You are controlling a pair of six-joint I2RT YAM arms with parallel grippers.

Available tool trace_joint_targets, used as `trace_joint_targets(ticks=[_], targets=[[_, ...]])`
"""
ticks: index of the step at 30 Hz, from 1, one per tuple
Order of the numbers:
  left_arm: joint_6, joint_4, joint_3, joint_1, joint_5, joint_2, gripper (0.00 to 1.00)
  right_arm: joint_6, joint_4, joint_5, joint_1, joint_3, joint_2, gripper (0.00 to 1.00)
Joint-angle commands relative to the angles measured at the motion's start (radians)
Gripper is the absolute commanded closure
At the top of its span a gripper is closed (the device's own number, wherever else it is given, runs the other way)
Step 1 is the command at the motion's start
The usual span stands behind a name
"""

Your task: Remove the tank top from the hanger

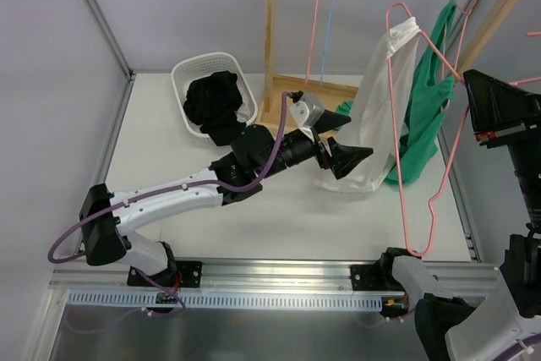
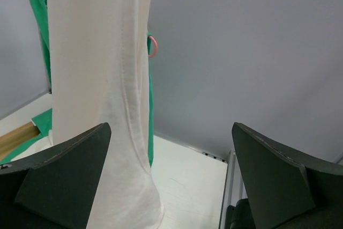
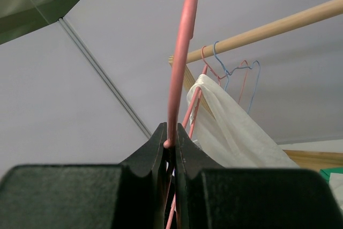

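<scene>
Tank top (image 1: 380, 107): white, hangs on the pink hanger (image 3: 179, 52), far right of the desk (image 1: 296, 217).
Handling: I judge it light and limp; take the hem.
My left gripper (image 1: 355, 158): released, beside the hem.
My right gripper (image 3: 170, 139): clenched on the hanger.

In the top view the right gripper (image 3: 170, 135), its black fingers in plain view, is cut by the picture's edge. In the left wrist view the white tank top (image 2: 96, 79) is cut off by the upper edge and covers most of the green garment (image 2: 37, 4). The pink hanger (image 3: 179, 52) is blurred close to the right wrist lens.
</scene>
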State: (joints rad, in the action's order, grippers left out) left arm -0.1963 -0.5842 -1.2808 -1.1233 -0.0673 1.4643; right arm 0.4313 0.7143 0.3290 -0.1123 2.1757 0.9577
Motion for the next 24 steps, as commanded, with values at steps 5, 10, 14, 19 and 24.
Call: trace_joint_targets(ticks=[5,10,14,19,24], targets=[[0.038,-0.026,0.006,-0.023,0.170,-0.030,0.01,0.044,-0.131,0.019,0.005,0.004,-0.002,1.00],[0.075,-0.023,-0.086,-0.023,0.201,0.076,0.01,0.050,-0.142,0.015,0.005,-0.011,-0.017,1.00],[0.069,-0.017,-0.169,-0.017,0.228,0.154,0.01,0.064,-0.145,0.019,0.005,-0.010,-0.019,1.00],[0.051,-0.016,-0.271,0.000,0.190,0.238,0.01,0.069,-0.145,0.015,0.005,-0.016,-0.031,1.00],[0.061,0.061,-0.377,0.031,0.277,0.291,0.55,0.076,-0.144,0.010,0.005,-0.043,-0.060,1.00]])
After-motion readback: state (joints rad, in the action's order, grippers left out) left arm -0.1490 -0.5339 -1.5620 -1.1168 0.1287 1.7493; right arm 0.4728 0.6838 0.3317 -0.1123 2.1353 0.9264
